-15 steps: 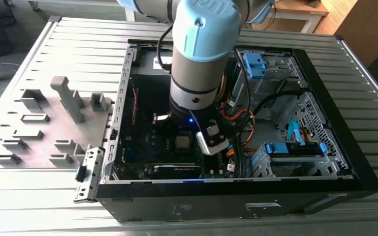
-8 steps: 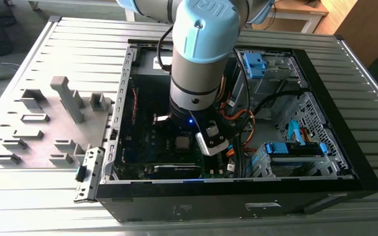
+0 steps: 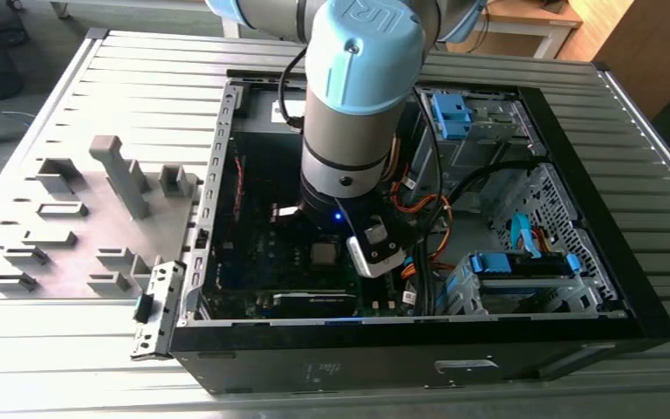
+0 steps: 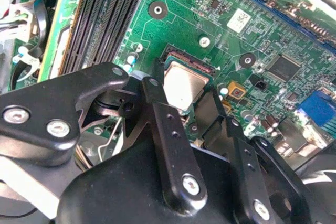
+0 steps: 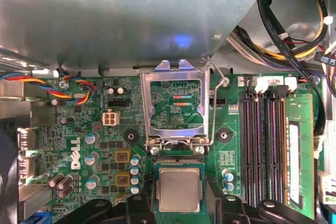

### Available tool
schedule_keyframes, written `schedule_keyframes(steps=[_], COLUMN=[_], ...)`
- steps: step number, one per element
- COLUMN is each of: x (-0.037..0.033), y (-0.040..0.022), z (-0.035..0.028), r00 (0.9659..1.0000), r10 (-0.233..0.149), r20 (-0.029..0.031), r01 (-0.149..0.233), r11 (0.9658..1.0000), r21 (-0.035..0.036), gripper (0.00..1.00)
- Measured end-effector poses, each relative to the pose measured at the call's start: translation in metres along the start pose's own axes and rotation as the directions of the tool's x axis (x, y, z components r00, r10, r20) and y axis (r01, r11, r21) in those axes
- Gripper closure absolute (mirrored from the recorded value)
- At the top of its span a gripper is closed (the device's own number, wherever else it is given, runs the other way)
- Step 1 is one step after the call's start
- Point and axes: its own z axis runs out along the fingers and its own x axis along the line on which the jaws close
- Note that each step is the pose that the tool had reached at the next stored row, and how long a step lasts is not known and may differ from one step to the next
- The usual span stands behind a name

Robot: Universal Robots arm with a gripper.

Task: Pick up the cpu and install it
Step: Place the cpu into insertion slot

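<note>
Open computer case lies on the slatted tabletop. It holds the green motherboard, bundled cables and blue drive brackets. The arm reaches down into the case. Hand: black fingers closed on opposite edges of the cpu. The cpu shows a tan-grey square face with a green rim and is held above the board, next to the swung-open metal retention frame.

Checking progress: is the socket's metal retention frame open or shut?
Open: the retention frame lies flipped back, the cpu uncovered beside it.
</note>
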Motion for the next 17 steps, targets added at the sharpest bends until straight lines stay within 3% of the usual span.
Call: schedule_keyframes(steps=[11, 17], x=[-0.0001, -0.0002], y=[-0.0022, -0.0023], z=[0.0015, 0.0033], r00=[1.0000, 1.0000], r10=[0.000, -0.003], r20=[0.0000, -0.0003], r01=[0.000, 0.003], r11=[1.0000, 1.0000], r21=[0.0001, -0.0051], gripper=[0.53, 0.53])
